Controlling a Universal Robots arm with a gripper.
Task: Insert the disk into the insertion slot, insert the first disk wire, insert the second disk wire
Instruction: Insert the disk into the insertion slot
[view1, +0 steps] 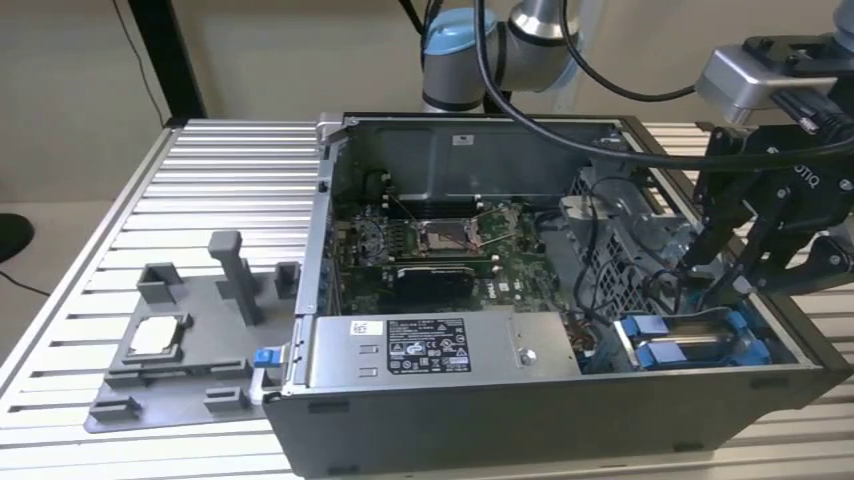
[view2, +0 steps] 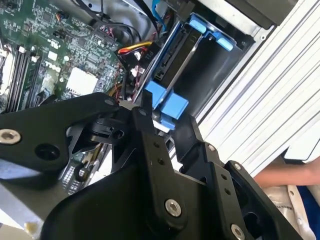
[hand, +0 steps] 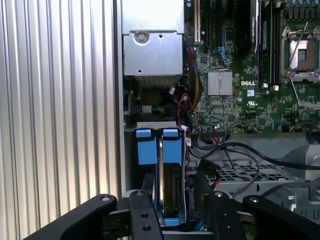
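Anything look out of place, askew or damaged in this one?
Nothing looks damaged or spilled. The disk stands on edge, straight, inside the case, with the gripper at its blue end tabs. One oddity: a person's arm shows just beyond the table in the second wrist view.

Tight corner here: the gripper (view1: 714, 290) hangs over the drive bay (view2: 215, 75). The case wall (hand: 120, 75) sits just beside the disk (hand: 172, 185) on one side, and black cables (hand: 235, 146) crowd the other. The perforated drive cage (hand: 240, 175) stands close by. The grey power-supply box (view1: 427, 345) sits left of the gripper in the exterior view. Above the motherboard (view1: 514, 240), open room.
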